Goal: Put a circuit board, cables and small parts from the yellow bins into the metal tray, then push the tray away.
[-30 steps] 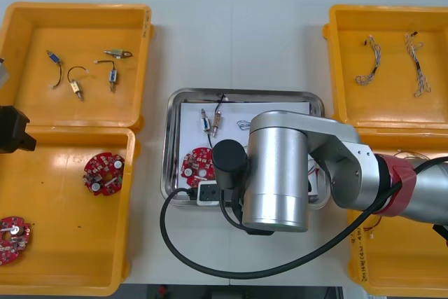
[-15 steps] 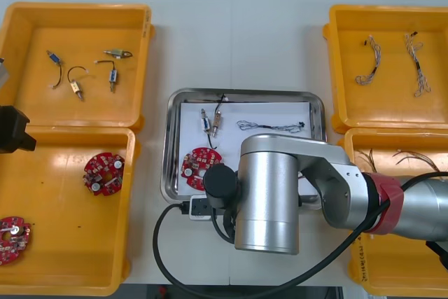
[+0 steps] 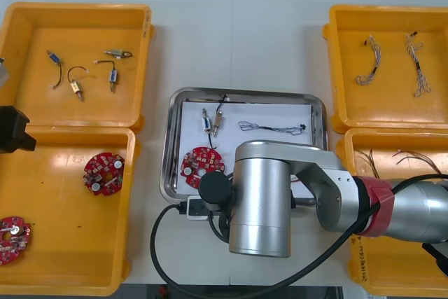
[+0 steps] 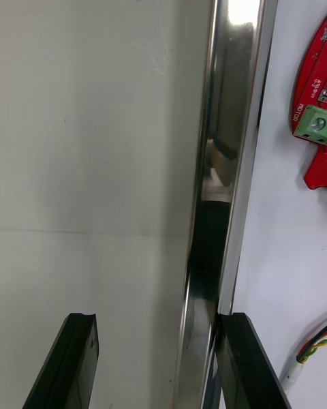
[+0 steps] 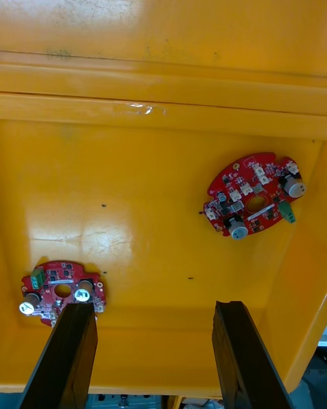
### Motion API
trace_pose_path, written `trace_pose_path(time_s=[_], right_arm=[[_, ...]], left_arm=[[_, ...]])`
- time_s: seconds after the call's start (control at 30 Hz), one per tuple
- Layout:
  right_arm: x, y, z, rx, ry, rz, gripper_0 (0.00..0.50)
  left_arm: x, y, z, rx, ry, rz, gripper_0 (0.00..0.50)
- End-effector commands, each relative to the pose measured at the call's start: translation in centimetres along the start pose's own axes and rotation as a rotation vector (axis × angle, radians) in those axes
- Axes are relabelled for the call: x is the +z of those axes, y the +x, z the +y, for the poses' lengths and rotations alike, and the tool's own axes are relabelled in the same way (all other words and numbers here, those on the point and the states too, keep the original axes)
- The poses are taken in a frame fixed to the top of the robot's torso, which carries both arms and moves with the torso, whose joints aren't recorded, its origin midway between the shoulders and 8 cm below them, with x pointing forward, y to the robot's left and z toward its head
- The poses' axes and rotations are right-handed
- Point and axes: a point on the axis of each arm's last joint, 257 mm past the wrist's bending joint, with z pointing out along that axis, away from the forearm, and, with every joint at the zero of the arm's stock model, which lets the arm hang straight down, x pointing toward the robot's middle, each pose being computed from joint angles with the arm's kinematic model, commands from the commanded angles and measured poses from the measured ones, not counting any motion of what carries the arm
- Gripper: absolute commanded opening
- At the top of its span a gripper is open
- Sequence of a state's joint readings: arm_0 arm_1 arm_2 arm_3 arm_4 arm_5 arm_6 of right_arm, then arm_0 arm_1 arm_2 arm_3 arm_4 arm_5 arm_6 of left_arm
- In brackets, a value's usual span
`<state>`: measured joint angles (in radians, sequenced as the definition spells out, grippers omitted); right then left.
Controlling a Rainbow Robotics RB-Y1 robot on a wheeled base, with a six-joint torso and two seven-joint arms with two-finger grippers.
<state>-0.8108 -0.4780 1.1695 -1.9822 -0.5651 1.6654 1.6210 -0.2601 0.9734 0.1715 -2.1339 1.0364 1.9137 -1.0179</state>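
Observation:
The metal tray (image 3: 245,96), white inside, holds a red circuit board (image 3: 198,162), small metal parts (image 3: 210,121) and a twisted cable (image 3: 269,127). My right arm (image 3: 262,201) covers the tray's near side. In the right wrist view my right gripper (image 4: 157,320) is open and straddles the tray's rim (image 4: 225,143): one finger is over the table, the other is inside the tray, near the circuit board (image 4: 313,116) and a red and yellow cable (image 4: 310,358). My left gripper (image 5: 155,307) is open and idle above the near left bin.
The far left yellow bin (image 3: 77,12) holds small metal parts (image 3: 112,68). In the near left bin (image 3: 63,271) lie two circuit boards (image 3: 103,173). Cables (image 3: 371,61) lie in the far right bin (image 3: 336,47), and more in the near right bin (image 3: 406,155).
My right arm has drawn back toward the table's near edge and a little to the left, uncovering the twisted cable and more of the tray. The left arm has stayed still.

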Motion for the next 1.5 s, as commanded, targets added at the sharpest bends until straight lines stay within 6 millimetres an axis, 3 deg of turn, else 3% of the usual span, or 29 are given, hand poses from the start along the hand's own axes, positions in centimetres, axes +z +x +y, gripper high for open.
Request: trace_pose_path(time_s=[0.03,0.73,0.83,0.9,0.93,0.97,1.03,1.1,1.13,1.5], right_arm=[[0.5,-1.3,0.9,0.011,-0.012,-0.019,0.500],[0.6,-1.4,-0.1,0.012,0.020,-0.018,0.500],[0.5,-1.5,-0.1,0.014,0.023,-0.023,0.342],[0.5,-1.5,-0.2,0.013,0.025,-0.022,0.169],[0.5,-1.5,-0.2,0.013,0.025,-0.022,0.169],[0.5,-1.5,-0.2,0.012,0.026,-0.021,0.115],[0.4,-1.5,-0.5,0.006,0.035,-0.021,0.054],[0.2,-1.7,-0.8,0.003,0.041,-0.026,0.040],[0.3,-1.7,-0.8,0.000,0.040,-0.024,0.000],[-0.6,-1.9,-2.9,-0.038,0.078,-0.037,0.000]], left_arm=[[-1.4,-0.2,1.4,0.027,-0.046,-0.024,0.500],[-1.4,-0.2,1.4,0.027,-0.046,-0.024,0.500],[-1.4,-0.2,1.4,0.027,-0.046,-0.024,0.500],[-1.4,-0.2,1.4,0.027,-0.046,-0.024,0.500],[-1.4,-0.2,1.4,0.027,-0.046,-0.024,0.500],[-1.4,-0.2,1.4,0.027,-0.046,-0.024,0.500],[-1.4,-0.2,1.4,0.027,-0.046,-0.024,0.500],[-1.4,-0.2,1.4,0.027,-0.046,-0.024,0.500],[-1.4,-0.2,1.4,0.027,-0.046,-0.024,0.500],[-1.4,-0.2,1.4,0.027,-0.046,-0.024,0.500]])
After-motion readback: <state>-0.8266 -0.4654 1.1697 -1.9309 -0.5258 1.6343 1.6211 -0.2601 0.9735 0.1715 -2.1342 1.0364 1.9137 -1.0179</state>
